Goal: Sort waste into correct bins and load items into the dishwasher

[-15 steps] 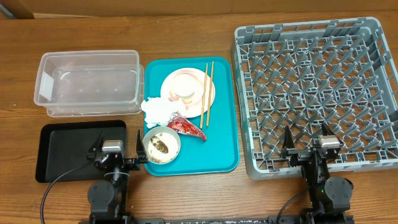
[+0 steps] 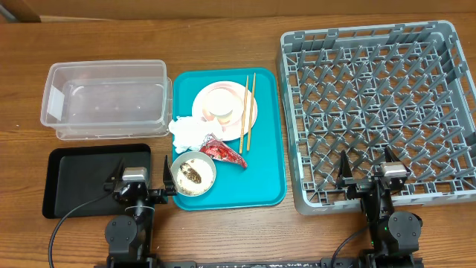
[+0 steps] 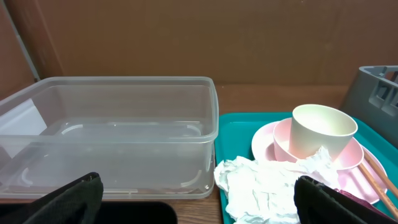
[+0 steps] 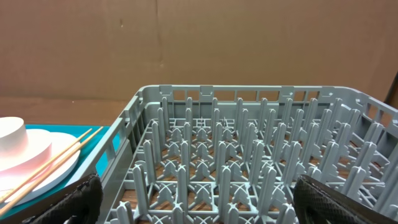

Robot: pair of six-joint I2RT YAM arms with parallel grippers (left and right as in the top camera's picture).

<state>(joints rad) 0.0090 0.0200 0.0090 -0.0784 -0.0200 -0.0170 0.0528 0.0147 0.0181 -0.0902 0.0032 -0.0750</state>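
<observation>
On the teal tray (image 2: pixel 264 160), a white cup (image 2: pixel 221 115) stands in a pink bowl (image 3: pixel 348 157) on the pink plate (image 2: pixel 210 99). Two chopsticks (image 2: pixel 246 112) lie across the plate's right side. A crumpled white napkin (image 2: pixel 186 130) and a red foil wrapper (image 2: pixel 222 152) lie below it. A grey bowl (image 2: pixel 193 174) holds brownish scraps. The clear tub (image 2: pixel 104 98) and black tray (image 2: pixel 82 179) are at the left, the grey dish rack (image 2: pixel 379 112) at the right. My left gripper (image 2: pixel 141 186) is open by the black tray. My right gripper (image 2: pixel 366 177) is open at the rack's near edge.
The left wrist view shows the tub (image 3: pixel 112 137), the napkin (image 3: pixel 267 186), the cup (image 3: pixel 322 130) and my open left gripper (image 3: pixel 196 202). The right wrist view shows rack pegs (image 4: pixel 249 155), the chopsticks (image 4: pixel 50 165) and my open right gripper (image 4: pixel 196 202). A brown wall stands behind.
</observation>
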